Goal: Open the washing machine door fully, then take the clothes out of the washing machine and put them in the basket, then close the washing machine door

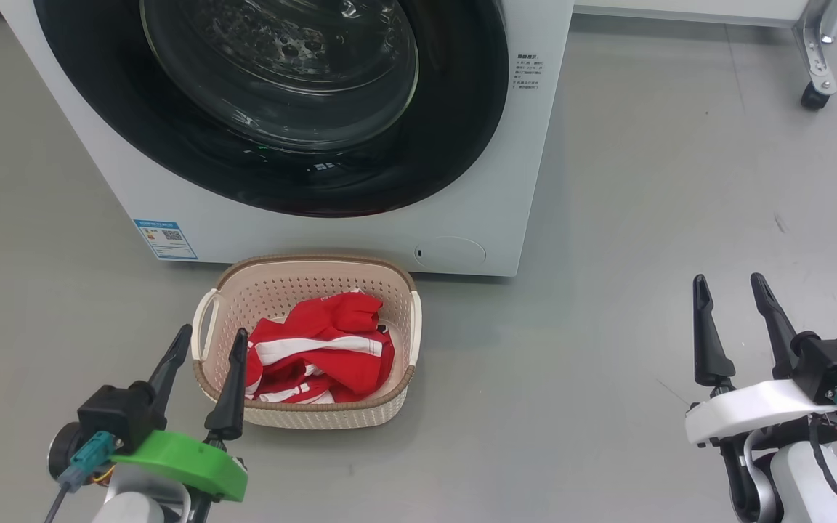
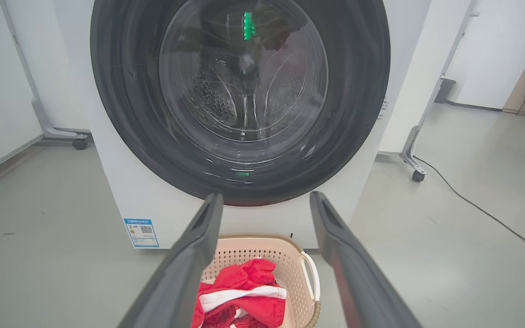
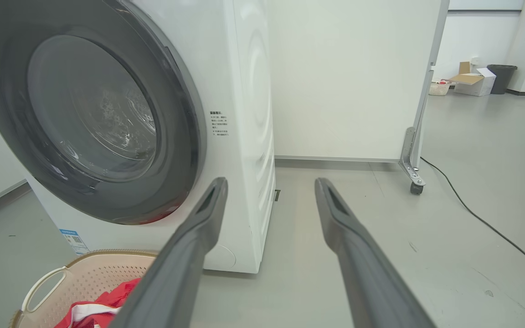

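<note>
head view: red, white-striped clothes lie in the cream perforated plastic basket before the big white washing machine; left hand and right hand stand open, empty.
left wrist view: round black-rimmed glass door is shut.
right wrist view: door sits flush; all steps judged done, nothing left to grasp.

Head view: high up, looking down at the basket and washing machine.
Left wrist view: low, facing the washing machine door straight on.
Right wrist view: low, further right, sees it side-on.
Shared: that door, the basket.
</note>
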{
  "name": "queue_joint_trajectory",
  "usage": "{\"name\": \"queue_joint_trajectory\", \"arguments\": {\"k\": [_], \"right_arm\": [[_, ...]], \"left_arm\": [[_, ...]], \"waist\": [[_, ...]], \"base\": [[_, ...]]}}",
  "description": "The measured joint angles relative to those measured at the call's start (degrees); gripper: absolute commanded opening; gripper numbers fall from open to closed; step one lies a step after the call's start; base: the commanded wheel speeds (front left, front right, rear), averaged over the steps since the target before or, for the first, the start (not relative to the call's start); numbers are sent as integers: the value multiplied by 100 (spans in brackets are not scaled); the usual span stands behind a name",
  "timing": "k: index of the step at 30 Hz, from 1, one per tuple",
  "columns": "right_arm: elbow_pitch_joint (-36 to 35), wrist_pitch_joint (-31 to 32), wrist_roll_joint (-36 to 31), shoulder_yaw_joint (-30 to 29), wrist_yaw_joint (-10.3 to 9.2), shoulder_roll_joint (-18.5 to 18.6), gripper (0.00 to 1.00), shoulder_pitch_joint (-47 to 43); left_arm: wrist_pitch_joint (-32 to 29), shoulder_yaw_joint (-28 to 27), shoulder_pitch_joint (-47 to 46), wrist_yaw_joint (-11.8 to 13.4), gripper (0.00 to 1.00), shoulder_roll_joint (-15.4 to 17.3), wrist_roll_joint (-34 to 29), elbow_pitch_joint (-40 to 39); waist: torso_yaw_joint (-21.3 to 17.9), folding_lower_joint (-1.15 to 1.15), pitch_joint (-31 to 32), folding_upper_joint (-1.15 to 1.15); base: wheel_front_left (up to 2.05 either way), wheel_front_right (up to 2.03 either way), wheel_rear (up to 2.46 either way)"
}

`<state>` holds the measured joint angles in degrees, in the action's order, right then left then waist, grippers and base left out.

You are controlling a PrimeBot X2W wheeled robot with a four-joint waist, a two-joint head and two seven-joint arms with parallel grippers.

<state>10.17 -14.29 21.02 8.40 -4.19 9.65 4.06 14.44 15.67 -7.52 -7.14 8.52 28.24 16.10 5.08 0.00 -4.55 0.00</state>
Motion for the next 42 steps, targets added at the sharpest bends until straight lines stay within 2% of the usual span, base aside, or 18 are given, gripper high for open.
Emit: {"name": "queue_joint_trajectory", "arguments": {"k": [10, 14, 42], "right_arm": [[-100, 0, -33, -31, 0, -24, 100, -123], [-131, 0, -52, -42, 0, -26, 100, -135], [-267, 0, -92, -124, 1, -112, 100, -237]], "left_arm": [[0, -199, 50, 0, 100, -49, -87, 2], [0, -131, 52, 0, 100, -93, 99, -78], [0, -103, 117, -4, 100, -59, 192, -127]], "waist": [[15, 0, -2, 0], [23, 0, -2, 0], [26, 0, 23, 0]], "base": [[0, 0, 0], [0, 0, 0], [0, 0, 0]]}}
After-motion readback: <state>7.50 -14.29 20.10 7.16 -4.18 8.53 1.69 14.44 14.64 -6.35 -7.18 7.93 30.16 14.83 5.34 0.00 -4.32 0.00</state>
